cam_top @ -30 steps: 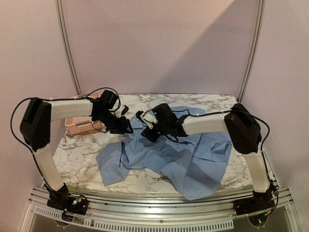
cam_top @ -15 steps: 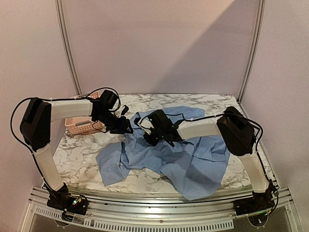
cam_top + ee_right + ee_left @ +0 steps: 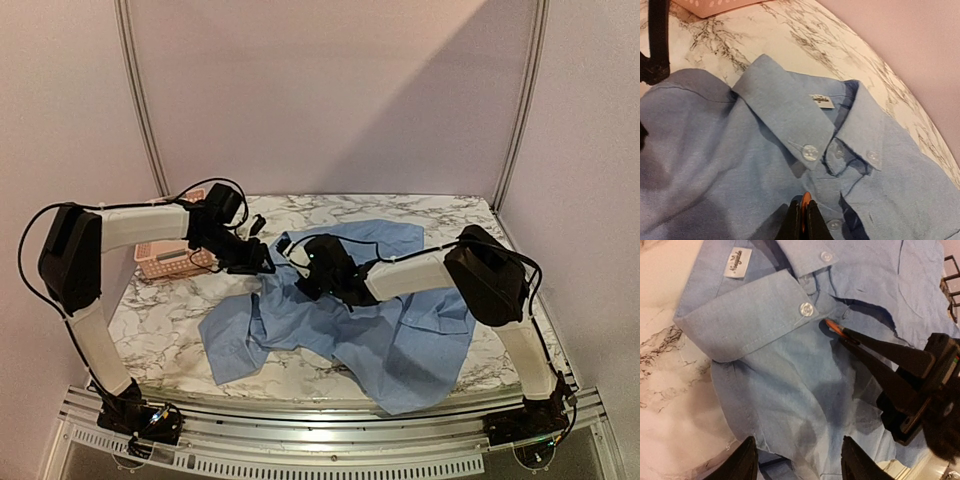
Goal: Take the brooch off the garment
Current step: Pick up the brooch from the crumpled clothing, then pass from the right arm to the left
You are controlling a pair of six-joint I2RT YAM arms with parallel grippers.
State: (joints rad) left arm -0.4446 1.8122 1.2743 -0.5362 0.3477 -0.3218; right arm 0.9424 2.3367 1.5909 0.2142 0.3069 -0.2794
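Note:
The garment (image 3: 400, 330), a light blue collared shirt, lies spread on the marble table. The brooch (image 3: 805, 199) shows only as a small orange sliver just below the buttoned collar (image 3: 790, 120), beside the placket. My right gripper (image 3: 804, 210) is shut on it, fingertips pressed together against the cloth; whether the brooch is still fastened to the shirt I cannot tell. The left wrist view has the same orange brooch (image 3: 833, 327) at the tips of the right fingers (image 3: 875, 352). My left gripper (image 3: 802, 462) stands open over the shirt front (image 3: 785, 390), holding nothing, a short way left of the right gripper (image 3: 303, 288).
A pink plastic basket (image 3: 170, 262) sits at the back left of the table (image 3: 160, 320), behind the left arm's wrist. The shirt's lower part hangs over the table's front edge (image 3: 400, 400). A white neck label (image 3: 736, 262) sits inside the collar.
The right gripper has shifted only slightly by the collar and shut on the orange brooch. The left arm has stayed nearly still, jaws unchanged.

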